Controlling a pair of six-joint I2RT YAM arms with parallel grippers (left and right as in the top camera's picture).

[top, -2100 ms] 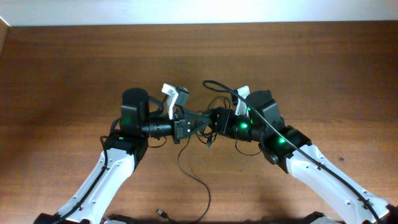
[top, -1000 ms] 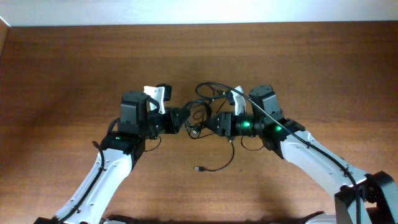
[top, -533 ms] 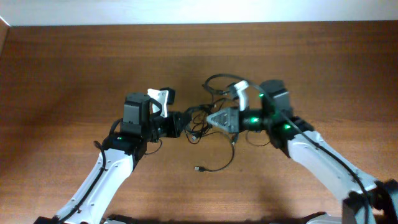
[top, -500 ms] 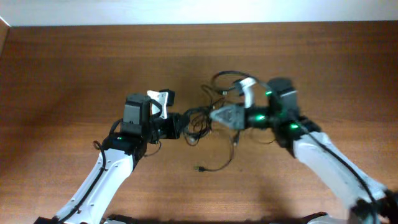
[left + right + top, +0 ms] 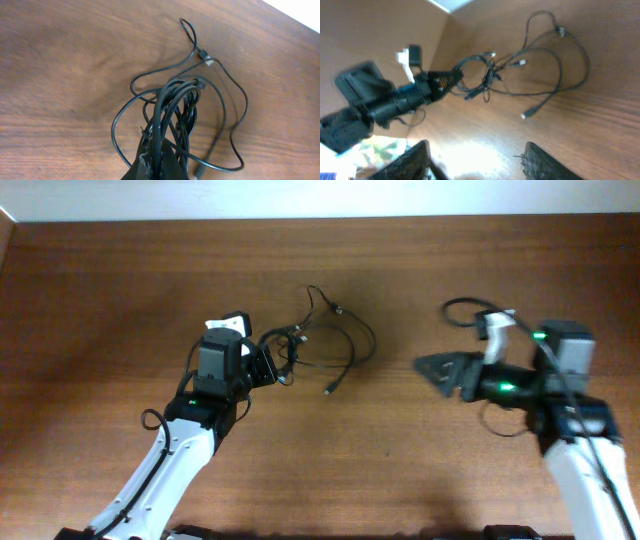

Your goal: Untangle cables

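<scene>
The cables (image 5: 172, 92), where are they lying for you?

They are lying on the table (image 5: 100, 280) as one loose tangle, spreading rightward and a little far from my left gripper (image 5: 268, 363). I am pinching one end of that bunch with the left jaws closed tight on it. The rest is fanning out in loops, with a plug (image 5: 328, 391) pointing near and one loop reaching far.

Which way is the tangle running?

Its long axis is running left to right, starting at my left fingertips and ending in open loops that are facing my right gripper (image 5: 425, 367). That one is hanging well apart, off to the right, jaws spread and holding nothing.

So which arm is nearer?

The left, since it is touching the bunch. The right is needing to travel left across the table to reach the free loops, and I am judging the rightmost loop to be its closest target.

What is differing from half a second back?

Then my right gripper was sitting right in the knot, just beside the left. Now it is standing well off to the right with the jaws apart. The cords were bunching between both grippers with a tail trailing near, and they are now lying looser and farther.
</scene>
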